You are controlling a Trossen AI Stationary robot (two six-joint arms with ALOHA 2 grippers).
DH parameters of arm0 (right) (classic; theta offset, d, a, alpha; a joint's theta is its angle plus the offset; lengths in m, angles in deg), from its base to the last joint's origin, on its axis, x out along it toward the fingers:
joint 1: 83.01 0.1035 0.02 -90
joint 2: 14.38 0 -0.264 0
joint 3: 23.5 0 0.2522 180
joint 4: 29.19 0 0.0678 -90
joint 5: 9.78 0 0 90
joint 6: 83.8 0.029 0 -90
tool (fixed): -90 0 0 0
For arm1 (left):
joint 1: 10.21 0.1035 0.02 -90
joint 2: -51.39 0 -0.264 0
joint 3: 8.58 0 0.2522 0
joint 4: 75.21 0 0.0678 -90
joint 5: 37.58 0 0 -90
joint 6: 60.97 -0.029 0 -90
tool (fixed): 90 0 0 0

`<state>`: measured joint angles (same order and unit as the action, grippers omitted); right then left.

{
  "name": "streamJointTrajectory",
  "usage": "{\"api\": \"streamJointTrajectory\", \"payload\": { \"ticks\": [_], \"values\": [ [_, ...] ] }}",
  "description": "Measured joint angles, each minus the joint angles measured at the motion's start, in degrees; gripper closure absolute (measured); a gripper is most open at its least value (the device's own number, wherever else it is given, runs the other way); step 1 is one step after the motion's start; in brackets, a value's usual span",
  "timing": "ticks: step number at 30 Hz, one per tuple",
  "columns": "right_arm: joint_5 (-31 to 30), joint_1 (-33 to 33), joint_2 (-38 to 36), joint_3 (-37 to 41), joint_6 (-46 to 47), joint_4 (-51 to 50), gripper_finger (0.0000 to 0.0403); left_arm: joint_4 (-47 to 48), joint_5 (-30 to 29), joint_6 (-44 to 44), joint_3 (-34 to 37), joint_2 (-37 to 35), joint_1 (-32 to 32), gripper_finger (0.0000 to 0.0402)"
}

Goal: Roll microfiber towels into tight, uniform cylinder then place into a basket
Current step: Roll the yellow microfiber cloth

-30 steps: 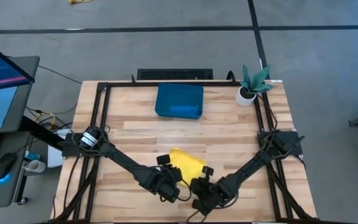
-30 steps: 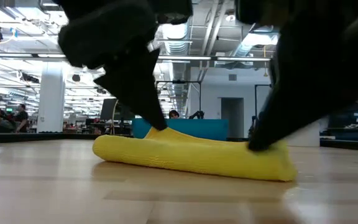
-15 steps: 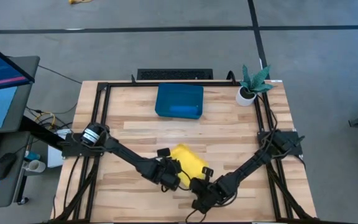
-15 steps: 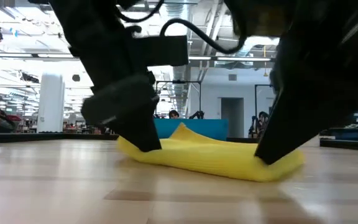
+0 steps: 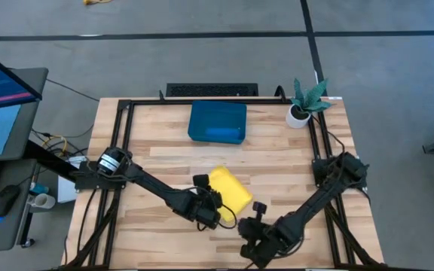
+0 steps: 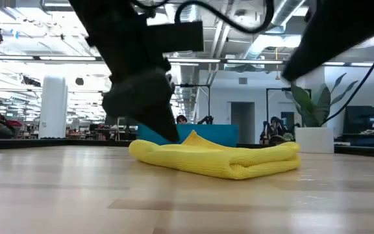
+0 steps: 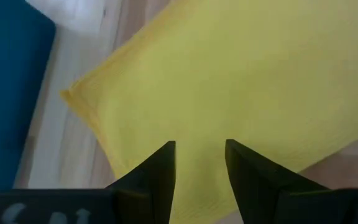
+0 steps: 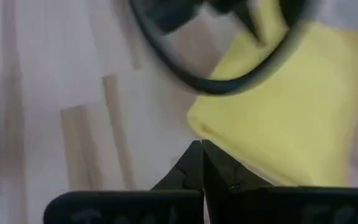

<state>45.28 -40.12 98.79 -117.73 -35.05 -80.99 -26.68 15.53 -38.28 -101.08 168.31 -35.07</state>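
Note:
The yellow towel (image 5: pixel 232 190) lies loosely rolled and flattened on the table's near middle; it also shows in the low view (image 6: pixel 219 159). My left gripper (image 7: pixel 201 155) is over the towel's near-left end, part open. My right gripper (image 8: pixel 201 149) is shut and empty. It is raised off the table near the towel's near-right corner (image 8: pixel 194 121). The blue towel (image 5: pixel 223 134) lies rolled in the teal basket (image 5: pixel 217 113) at the far middle. My left gripper has nothing between its two fingers, with yellow cloth lying beneath the gap. The fingers come slanting down from the table's near left (image 6: pixel 167 130). The towel lies on the table, and a small peak of cloth (image 6: pixel 190 135) stands beside the fingers.
A small white pot with a green plant (image 5: pixel 304 105) stands at the far right corner. Black frame rails run along the table's left, right and far edges. Bare wood lies between the yellow towel and the basket.
My right gripper has come off the towel's right end and risen. My left gripper has moved toward the far side. The towel is now shorter, bunched and turned.

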Motion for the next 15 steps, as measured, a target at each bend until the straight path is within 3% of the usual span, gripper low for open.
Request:
{"api": "streamJointTrajectory", "payload": {
  "ticks": [7,15],
  "values": [
    [-10.2,3.8,-2.6,0.2,8.7,-12.1,0.0379,-11.8,0.7,-0.6,-0.6,0.3,-2.4,0.0269],
    [-11.6,4.7,-2.6,0.2,14.2,-16.0,0.0382,-14.7,-0.4,3.3,-0.5,0.8,-3.0,0.0269]
  ]
}}
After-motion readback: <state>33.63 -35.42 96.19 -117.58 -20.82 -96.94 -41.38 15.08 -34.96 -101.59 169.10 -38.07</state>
